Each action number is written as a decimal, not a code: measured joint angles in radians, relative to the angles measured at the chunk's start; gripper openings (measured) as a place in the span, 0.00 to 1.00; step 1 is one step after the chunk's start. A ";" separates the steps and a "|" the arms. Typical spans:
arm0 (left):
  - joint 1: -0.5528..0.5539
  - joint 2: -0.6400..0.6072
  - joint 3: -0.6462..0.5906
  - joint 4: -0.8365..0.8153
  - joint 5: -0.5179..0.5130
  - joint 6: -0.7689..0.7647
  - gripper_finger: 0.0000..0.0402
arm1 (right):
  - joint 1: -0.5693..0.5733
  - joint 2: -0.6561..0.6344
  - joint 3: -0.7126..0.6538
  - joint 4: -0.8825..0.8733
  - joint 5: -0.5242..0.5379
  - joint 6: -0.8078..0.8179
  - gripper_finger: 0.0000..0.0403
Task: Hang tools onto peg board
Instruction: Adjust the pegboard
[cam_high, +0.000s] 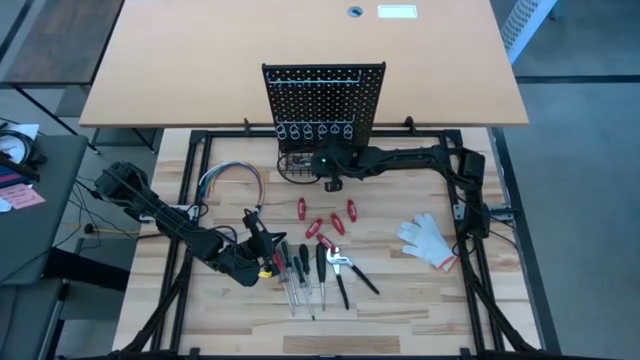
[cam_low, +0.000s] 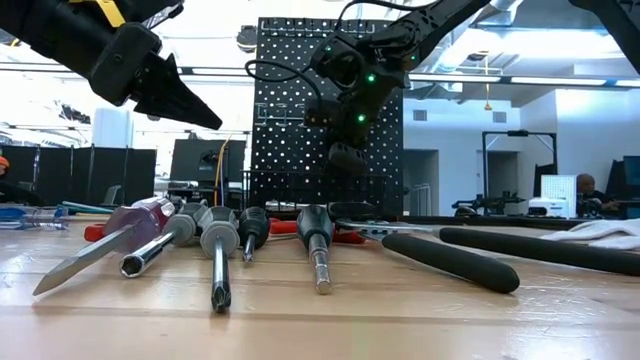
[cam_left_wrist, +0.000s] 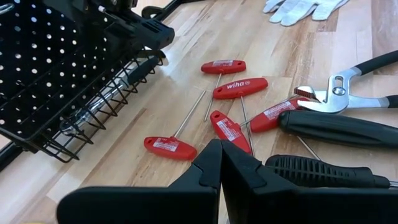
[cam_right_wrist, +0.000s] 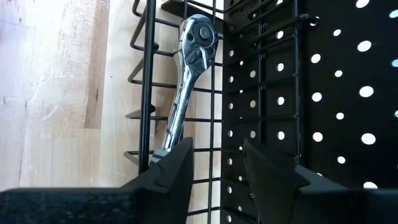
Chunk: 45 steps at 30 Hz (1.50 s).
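Note:
The black peg board (cam_high: 323, 95) stands at the table's far side, with silver rings and a wire basket (cam_right_wrist: 146, 74) at its base. A silver ratchet (cam_right_wrist: 186, 68) lies in the basket; one finger hides its handle end. My right gripper (cam_right_wrist: 217, 162) is open just over the basket, at the board's foot (cam_high: 330, 172). Several screwdrivers (cam_high: 300, 275) and black-handled pliers (cam_high: 345, 270) lie side by side on the table near the front. My left gripper (cam_high: 262, 245) is shut and empty, hovering above the screwdriver handles (cam_low: 190, 105).
Several red T-handle hex keys (cam_left_wrist: 230, 87) lie between the screwdrivers and the board. A white glove (cam_high: 430, 240) lies at the right, and a bundle of coloured wires (cam_high: 230, 180) at the left. A tan tabletop (cam_high: 300, 40) stands behind the board.

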 joint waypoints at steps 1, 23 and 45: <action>0.000 0.000 0.000 0.000 0.000 0.000 0.00 | 0.002 0.000 0.000 -0.003 0.000 0.000 0.40; 0.000 0.000 0.000 -0.008 0.000 -0.002 0.00 | 0.047 -0.001 0.118 -0.331 0.014 0.000 0.46; 0.007 0.000 0.000 -0.014 0.000 -0.006 0.00 | 0.069 -0.034 0.115 -0.355 -0.012 -0.015 0.44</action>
